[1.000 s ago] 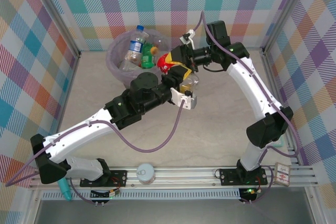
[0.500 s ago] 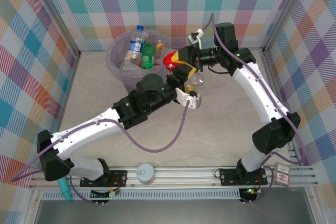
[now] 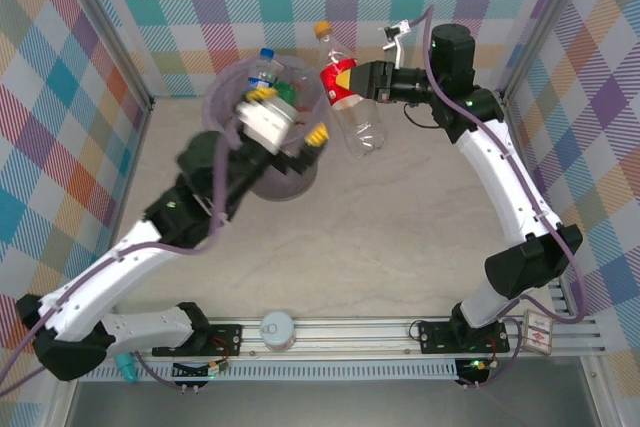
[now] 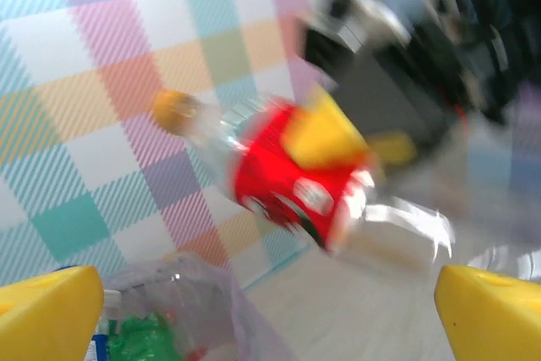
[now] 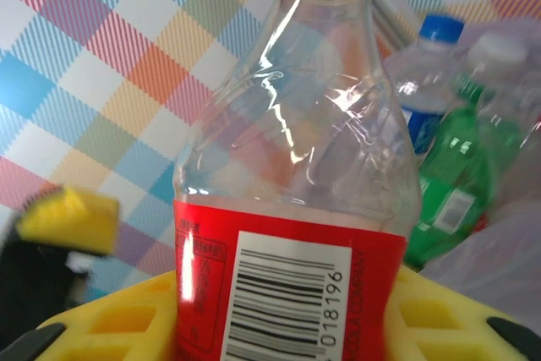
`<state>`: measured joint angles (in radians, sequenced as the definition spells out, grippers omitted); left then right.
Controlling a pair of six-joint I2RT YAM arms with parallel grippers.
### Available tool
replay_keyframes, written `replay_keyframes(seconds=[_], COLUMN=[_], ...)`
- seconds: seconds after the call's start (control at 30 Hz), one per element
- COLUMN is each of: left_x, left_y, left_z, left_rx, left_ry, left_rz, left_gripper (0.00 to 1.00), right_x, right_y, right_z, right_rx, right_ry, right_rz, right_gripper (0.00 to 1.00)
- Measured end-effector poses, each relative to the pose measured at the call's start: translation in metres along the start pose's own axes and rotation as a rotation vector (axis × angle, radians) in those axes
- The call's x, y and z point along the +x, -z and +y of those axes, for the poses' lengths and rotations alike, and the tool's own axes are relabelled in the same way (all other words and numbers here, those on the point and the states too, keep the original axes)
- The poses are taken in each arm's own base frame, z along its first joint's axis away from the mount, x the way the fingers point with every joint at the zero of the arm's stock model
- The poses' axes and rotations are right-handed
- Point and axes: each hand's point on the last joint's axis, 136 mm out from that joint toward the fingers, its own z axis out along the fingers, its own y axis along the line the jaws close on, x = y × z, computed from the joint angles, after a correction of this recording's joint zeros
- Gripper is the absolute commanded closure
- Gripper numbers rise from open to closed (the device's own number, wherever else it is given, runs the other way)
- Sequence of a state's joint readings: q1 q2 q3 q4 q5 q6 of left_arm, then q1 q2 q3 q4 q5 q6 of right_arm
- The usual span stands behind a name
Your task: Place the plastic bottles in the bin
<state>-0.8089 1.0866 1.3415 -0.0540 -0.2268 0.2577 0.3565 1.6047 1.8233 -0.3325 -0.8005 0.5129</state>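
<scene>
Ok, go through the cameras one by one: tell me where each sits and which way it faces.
Top external: fixed above and behind the robot, looking down at the table; shows the right pincer shut on the red-labelled bottle and the left pincer open above the bin.
Left wrist: faces the checked wall and that bottle; own yellow fingertips at the bottom corners.
Right wrist: looks along the held bottle's neck; own yellow fingers at the bottom.
Both wrist views share that bottle.

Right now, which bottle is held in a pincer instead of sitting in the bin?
The clear red-labelled bottle with an orange cap, clamped in the right pincer; the blue-capped bottle and green bottle sit in the bin.
</scene>
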Motion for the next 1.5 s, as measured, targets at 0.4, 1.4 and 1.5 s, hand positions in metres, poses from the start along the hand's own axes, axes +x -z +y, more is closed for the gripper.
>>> replay_keyframes(seconds=[0.4,1.4,1.5], left_x=[-0.009,0.000,-0.024], left_y=[-0.050,-0.071,-0.060], left_z=[0.056,0.109,0.150], left_rx=[0.092,-0.013,-0.141], left_ry=[0.847,0.868,0.756], left_rz=[-0.010,0.042,-0.018], left_gripper=[0.03,0.88,0.89], right_x=[0.045,0.027,0.019], right_y=[-0.023,-0.042,-0.018], right_z=[0.023,0.050,0.051], right_rx=[-0.012,0.171,0.248], right_ry=[0.442,0.675,0.653], right_rz=[0.006,-0.048,-0.070], right_gripper=[0.66,0.01,0.01])
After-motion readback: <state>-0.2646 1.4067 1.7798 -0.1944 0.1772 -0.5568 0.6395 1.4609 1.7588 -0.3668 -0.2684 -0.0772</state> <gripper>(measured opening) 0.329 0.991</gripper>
